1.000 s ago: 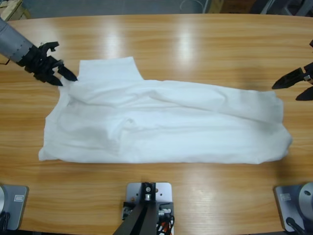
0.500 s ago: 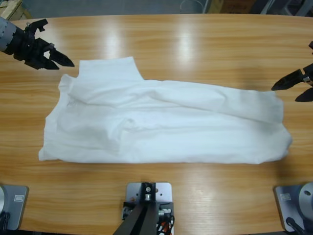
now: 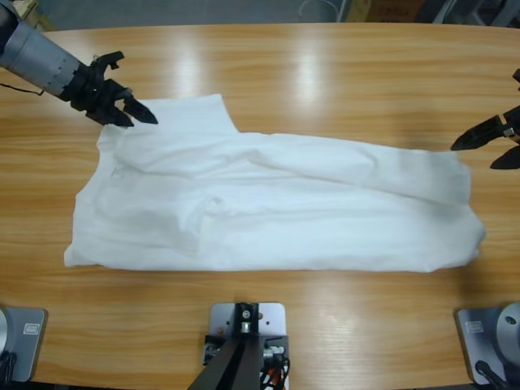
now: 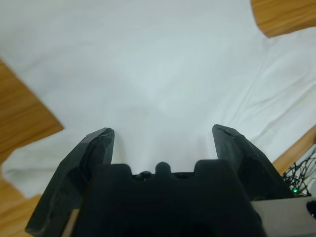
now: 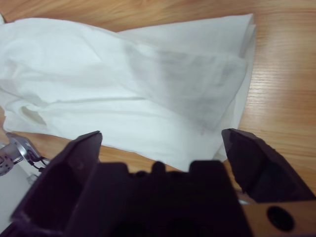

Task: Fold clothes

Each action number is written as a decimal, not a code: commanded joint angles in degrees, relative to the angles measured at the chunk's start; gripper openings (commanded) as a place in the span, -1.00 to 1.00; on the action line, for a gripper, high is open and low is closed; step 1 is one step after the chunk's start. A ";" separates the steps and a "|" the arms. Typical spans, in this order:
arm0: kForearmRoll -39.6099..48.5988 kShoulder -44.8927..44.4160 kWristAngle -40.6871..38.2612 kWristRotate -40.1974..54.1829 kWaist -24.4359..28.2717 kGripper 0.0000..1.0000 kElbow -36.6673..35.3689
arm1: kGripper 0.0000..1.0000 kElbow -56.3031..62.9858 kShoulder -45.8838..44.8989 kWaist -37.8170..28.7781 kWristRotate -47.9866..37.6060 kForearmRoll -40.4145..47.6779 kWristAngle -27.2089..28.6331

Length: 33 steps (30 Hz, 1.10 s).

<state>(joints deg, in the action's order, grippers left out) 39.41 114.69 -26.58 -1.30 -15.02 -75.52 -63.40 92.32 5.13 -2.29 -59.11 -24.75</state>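
Swinging back in, our left gripper (image 3: pixel 140 114) has returned from off the cloth's corner to hover over the T-shirt's (image 3: pixel 268 203) upper-left flap, fingers (image 4: pixel 94 148) spread wide w/ nothing held. Right gripper (image 3: pixel 481 140) hasn't budged at the far edge, also wide open & empty, just beside the hem. T-shirt lies flat, roughly halved lengthwise, across the wooden surface (image 3: pixel 325 65). We judge a fresh grab at that flap comes next.

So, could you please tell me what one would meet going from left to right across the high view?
Left pincer at the shirt's upper left edge → white T-shirt spread across the wooden table → right pincer just past the shirt's right end.
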 commanded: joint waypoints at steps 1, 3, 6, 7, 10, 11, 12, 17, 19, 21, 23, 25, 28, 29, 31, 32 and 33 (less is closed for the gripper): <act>-0.86 3.38 0.02 -0.54 -0.36 0.54 0.82 | 1.00 1.93 -0.83 -0.60 0.97 0.75 -1.00; -0.82 3.28 0.67 -0.63 0.03 0.54 1.68 | 1.00 1.96 -0.98 -0.65 0.97 0.75 -1.14; -0.91 2.82 1.27 -0.63 1.59 0.54 3.54 | 1.00 1.96 -1.18 -0.65 0.99 0.75 -1.36; -0.91 2.54 1.41 -0.63 2.17 0.55 4.28 | 1.00 1.96 -1.18 -0.65 1.00 0.75 -1.37; -1.86 1.72 2.07 -0.63 3.81 0.55 7.30 | 1.00 1.96 -1.13 -0.65 0.97 0.75 -1.44; -2.41 1.61 2.11 -0.63 4.25 0.55 8.24 | 1.00 1.96 -1.18 -0.65 0.97 0.75 -1.44; -2.90 1.52 2.09 -0.63 4.54 0.55 8.96 | 1.00 1.96 -1.18 -0.65 1.00 0.68 -1.51; -3.65 1.38 1.72 -0.72 4.65 0.55 9.10 | 1.00 2.05 -1.27 -0.65 0.97 0.70 -1.57; -3.87 1.47 1.53 -0.72 4.65 0.55 8.90 | 1.00 2.05 -1.27 -0.67 0.97 0.74 -1.62; -3.97 1.59 1.30 -0.75 4.49 0.55 8.80 | 1.00 2.05 -1.34 -0.72 0.97 0.72 -1.62; -3.99 1.38 0.74 -0.75 4.02 0.55 8.34 | 1.00 2.14 -1.27 -0.70 0.99 0.77 -1.57; -3.97 0.54 0.48 -0.77 2.84 0.55 7.55 | 1.00 2.14 -1.25 -0.69 1.00 0.84 -1.53; -3.99 0.19 -0.09 -0.81 2.21 0.55 6.06 | 1.00 2.22 -1.46 -0.65 1.00 0.84 -1.53; -3.99 0.38 -0.14 -0.77 2.00 0.55 5.51 | 1.00 2.30 -1.58 -0.69 0.99 0.84 -1.57; -3.97 0.91 -0.53 -0.77 1.84 0.55 4.74 | 1.00 2.31 -1.79 -0.70 0.97 0.84 -1.55; -3.97 1.24 -0.68 -0.77 1.84 0.55 4.49 | 1.00 2.31 -1.79 -0.72 0.99 0.84 -1.55; -3.95 1.59 -0.88 -0.74 1.84 0.55 4.30 | 1.00 2.31 -1.79 -0.67 0.99 0.84 -1.53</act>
<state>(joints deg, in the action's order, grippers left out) 36.38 114.93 -25.79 -1.51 -12.36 -69.48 -63.02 92.28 5.02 -2.28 -58.99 -25.22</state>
